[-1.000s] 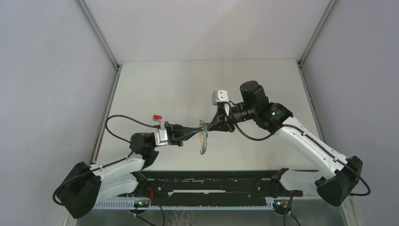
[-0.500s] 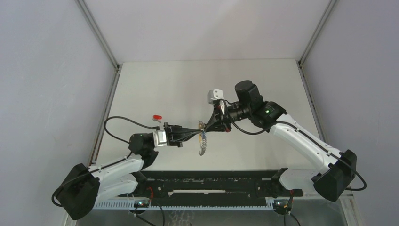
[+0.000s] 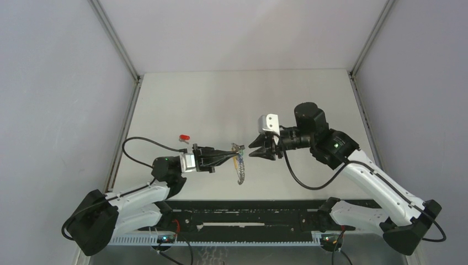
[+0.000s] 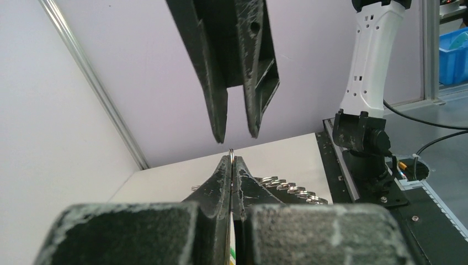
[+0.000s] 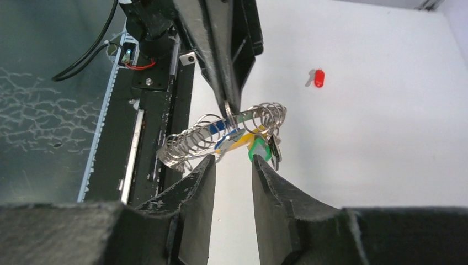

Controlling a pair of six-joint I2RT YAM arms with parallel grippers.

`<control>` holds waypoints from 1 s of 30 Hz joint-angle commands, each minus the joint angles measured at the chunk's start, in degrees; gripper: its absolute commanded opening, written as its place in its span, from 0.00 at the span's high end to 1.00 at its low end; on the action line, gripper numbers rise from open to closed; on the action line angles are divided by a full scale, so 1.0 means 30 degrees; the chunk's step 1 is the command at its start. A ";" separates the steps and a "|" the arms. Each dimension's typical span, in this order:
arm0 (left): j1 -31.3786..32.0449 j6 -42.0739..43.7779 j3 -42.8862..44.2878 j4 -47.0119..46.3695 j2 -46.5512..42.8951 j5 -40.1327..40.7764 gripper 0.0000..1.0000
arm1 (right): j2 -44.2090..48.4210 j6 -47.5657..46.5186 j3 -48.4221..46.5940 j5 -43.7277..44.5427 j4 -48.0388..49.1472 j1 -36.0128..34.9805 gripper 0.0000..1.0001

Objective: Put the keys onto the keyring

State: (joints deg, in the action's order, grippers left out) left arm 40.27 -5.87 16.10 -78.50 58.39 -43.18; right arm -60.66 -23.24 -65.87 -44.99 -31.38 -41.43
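A second ago my right pincer [image 3: 255,150] was pinched shut up against the keyring [image 3: 238,150]. Now it has backed off to the right with its jaws parted and nothing between them (the right wrist view shows bare fingers [image 5: 207,179], the ring hanging just beyond). My left pincer [image 3: 229,155] stays clamped on the ring's thin wire, holding it up off the surface [image 3: 221,99] with its spiral coil [image 3: 240,173] dangling below.

I take this as one threading done: what I judge to be the blue key [image 5: 217,126] sits among the coils beside the yellow tab [image 5: 234,145] and a green tag [image 5: 258,149]. The red key [image 3: 184,137] lies on the surface, well apart to my left, not yet on. No box or tray is on the surface; only the ring carries anything.
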 commanded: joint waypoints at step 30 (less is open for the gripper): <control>0.0172 -0.0443 0.1064 -0.1373 0.0418 0.0108 0.96 | -0.0511 -0.2556 0.0562 0.0860 0.1862 -0.1659 1.00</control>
State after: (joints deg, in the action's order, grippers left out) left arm 40.40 -6.57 16.10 -78.76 59.75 -43.97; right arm -63.18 -30.94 -63.79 -44.95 -25.58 -45.98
